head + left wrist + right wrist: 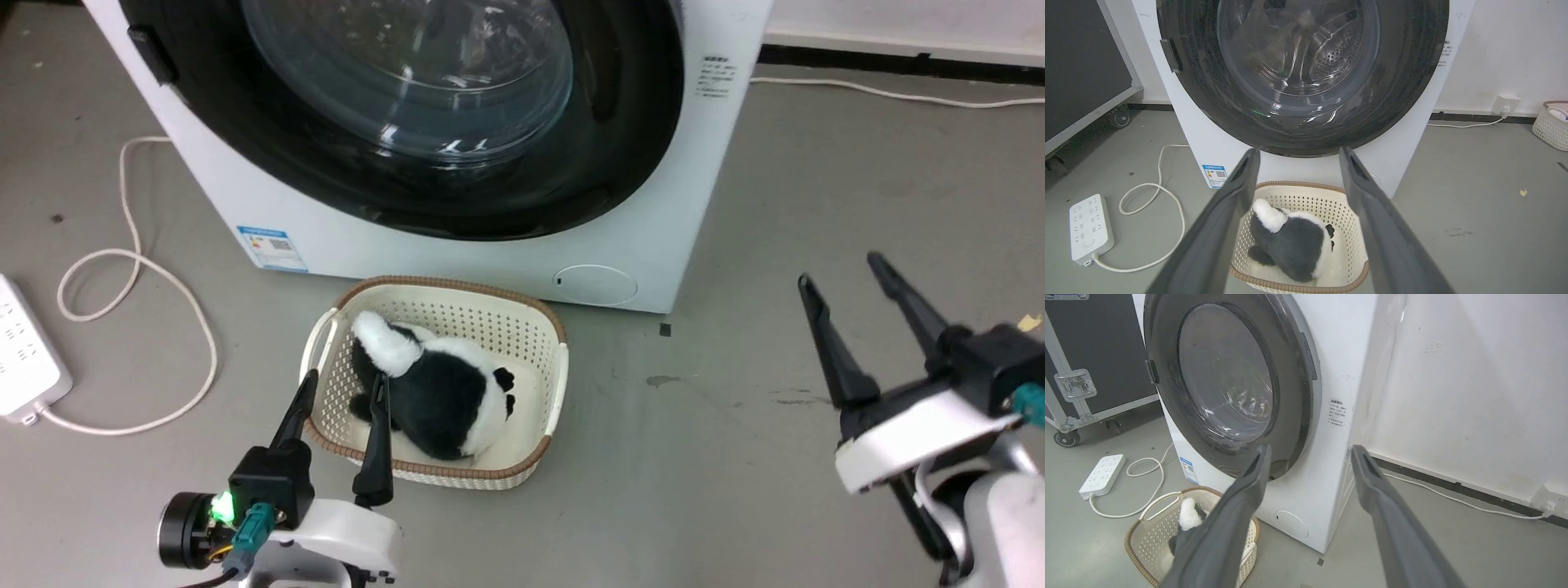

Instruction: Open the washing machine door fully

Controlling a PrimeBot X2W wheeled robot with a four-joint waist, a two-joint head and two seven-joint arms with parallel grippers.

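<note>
**Door closed, opening not yet begun**

The washing machine (245,204) is standing on the grey floor (775,204). Its door (457,196) is lying flat against the front, closed as far as I can judge. In the right wrist view no gap is showing between the black ring and the white body. A small dark hinge (153,54) is sitting on the door's edge at the robot's left.

The left gripper (344,380) is hovering low over the basket (557,331), where a toy panda (445,400) is lying. Its fingers are spread, with nothing between them. The right gripper (839,269) is hanging over bare floor, well apart from the machine's right corner, and its fingers are also spread and empty. Neither gripper is touching the door.

By my judgement, nothing of the task is done yet. Everything is remaining: reaching up to the handle, catching it, pulling the latch free and swinging the door fully round. The basket is standing just in front of the machine, below the door, so the swing should be passing above it.
</note>
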